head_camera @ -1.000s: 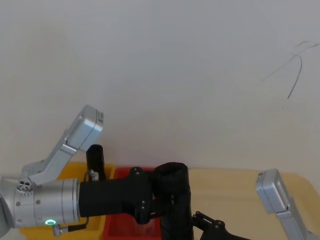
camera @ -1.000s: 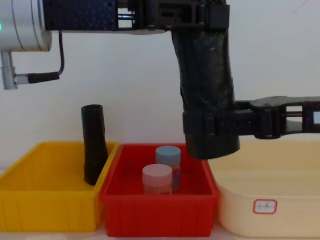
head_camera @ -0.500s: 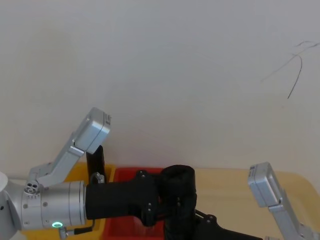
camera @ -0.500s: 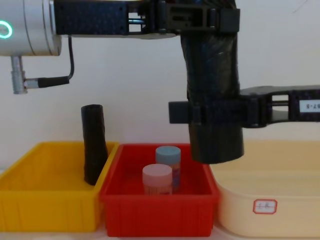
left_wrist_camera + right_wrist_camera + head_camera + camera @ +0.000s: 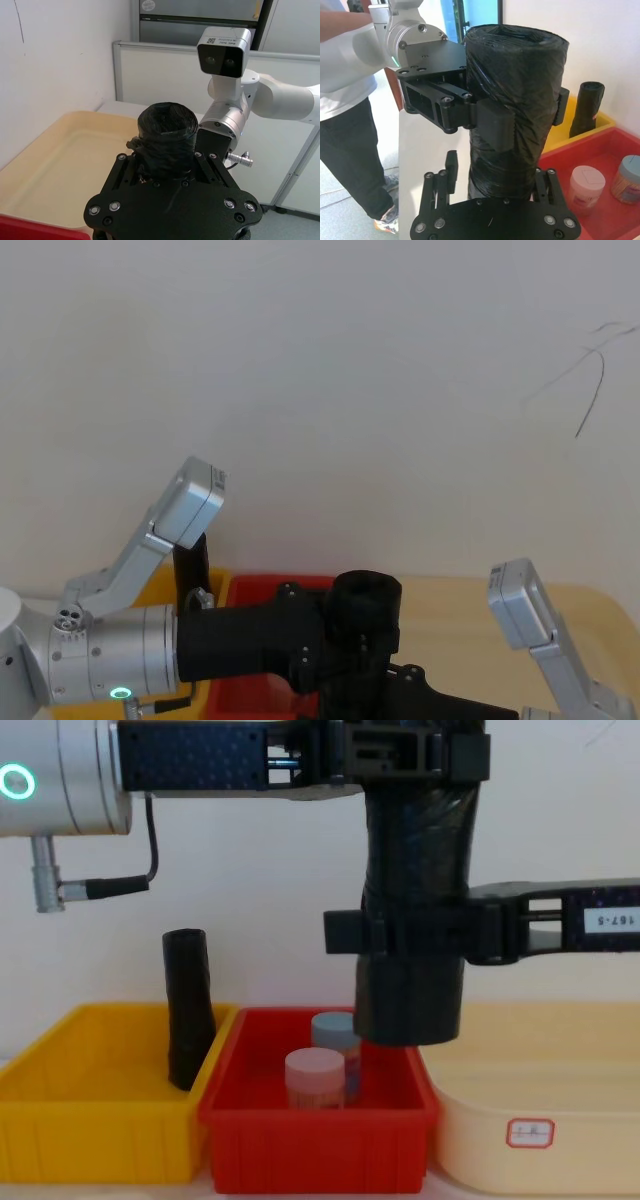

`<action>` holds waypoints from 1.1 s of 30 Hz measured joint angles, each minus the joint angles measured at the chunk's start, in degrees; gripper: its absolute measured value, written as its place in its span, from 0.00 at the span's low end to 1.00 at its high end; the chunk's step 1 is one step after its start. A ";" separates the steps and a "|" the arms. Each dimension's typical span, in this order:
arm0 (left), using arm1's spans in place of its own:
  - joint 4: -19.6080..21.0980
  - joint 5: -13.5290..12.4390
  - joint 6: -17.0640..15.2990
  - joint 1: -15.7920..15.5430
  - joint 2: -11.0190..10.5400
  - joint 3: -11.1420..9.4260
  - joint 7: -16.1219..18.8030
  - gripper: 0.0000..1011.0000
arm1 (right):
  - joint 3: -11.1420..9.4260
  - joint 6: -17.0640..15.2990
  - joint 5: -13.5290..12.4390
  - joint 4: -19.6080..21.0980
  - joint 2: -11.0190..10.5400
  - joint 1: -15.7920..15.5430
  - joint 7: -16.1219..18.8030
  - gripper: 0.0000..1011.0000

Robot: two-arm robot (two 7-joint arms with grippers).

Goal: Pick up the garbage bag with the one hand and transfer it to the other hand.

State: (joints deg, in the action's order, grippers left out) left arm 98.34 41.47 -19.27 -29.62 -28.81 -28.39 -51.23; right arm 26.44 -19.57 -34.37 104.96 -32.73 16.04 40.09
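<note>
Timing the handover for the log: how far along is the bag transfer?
Done: the garbage bag is up in the air, clamped near its top by the left gripper. In hand: the right gripper straddles the bag's middle, fingers open, with a gap on one side in the right wrist view. Left: the right gripper closes, then the left lets go.

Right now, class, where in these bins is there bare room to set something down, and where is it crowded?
Free: the cream tray's floor, and the yellow bin left of the slim black roll. Crowded: the red bin, with two jars and the garbage bag hanging above, held by the left gripper at its top, the right gripper at its middle.
</note>
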 joint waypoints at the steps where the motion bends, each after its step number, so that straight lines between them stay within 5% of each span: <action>1: 0.01 0.04 -0.01 0.01 0.01 -0.01 0.03 0.38 | 0.02 0.00 0.00 -0.01 0.00 0.04 0.01 0.74; 7: 0.08 0.21 -0.04 0.05 0.06 -0.07 0.14 0.38 | 0.19 0.01 -0.03 -0.06 0.03 0.26 0.05 0.55; 15: 0.14 0.31 -0.08 0.09 0.11 -0.10 0.33 0.38 | 0.25 0.19 -0.16 -0.07 0.02 0.28 -0.02 0.51; 33: 0.14 0.36 -0.10 0.22 -0.05 -0.16 0.72 0.89 | -1.31 1.44 -0.65 0.86 -1.27 -1.11 -2.75 0.51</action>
State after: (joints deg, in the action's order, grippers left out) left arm 98.48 41.83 -19.37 -29.41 -28.86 -28.55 -50.51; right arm 25.13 -18.13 -35.03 105.82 -34.00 14.93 37.34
